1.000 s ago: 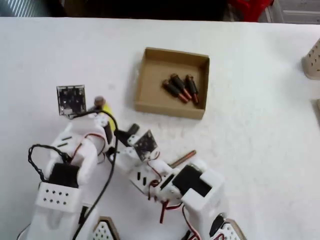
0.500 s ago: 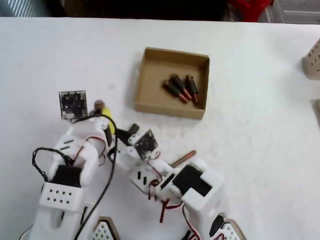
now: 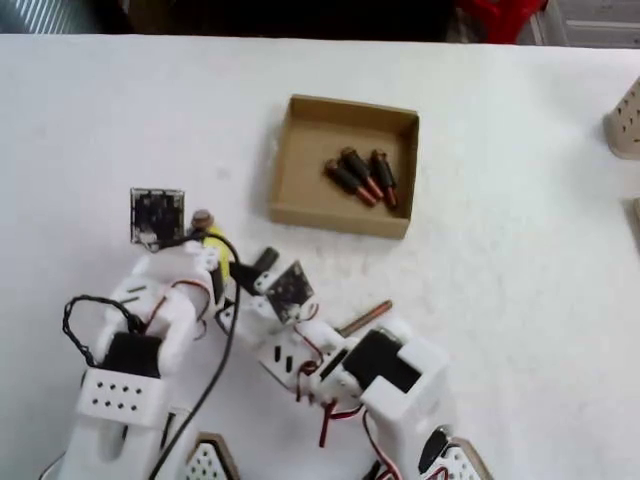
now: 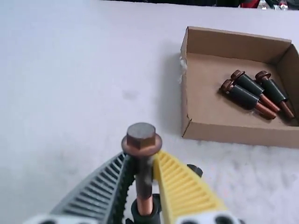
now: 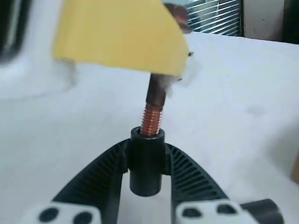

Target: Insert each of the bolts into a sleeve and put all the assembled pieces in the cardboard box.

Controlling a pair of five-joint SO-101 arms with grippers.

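Bolt (image 4: 141, 138) shifted, seemingly entering sleeve (image 5: 146, 161); cardboard box (image 4: 233, 135) beyond.

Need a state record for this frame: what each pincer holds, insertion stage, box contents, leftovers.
left pincer: shut on copper hex-head bolt, head up
right pincer: shut on black cylindrical sleeve, upright
insertion: bolt's threaded tip in the sleeve's mouth, most of the shank outside
brown cardboard box: three assembled bolt-and-sleeve pieces, lying side by side
leftover: one loose copper bolt on the white table, beside the right arm
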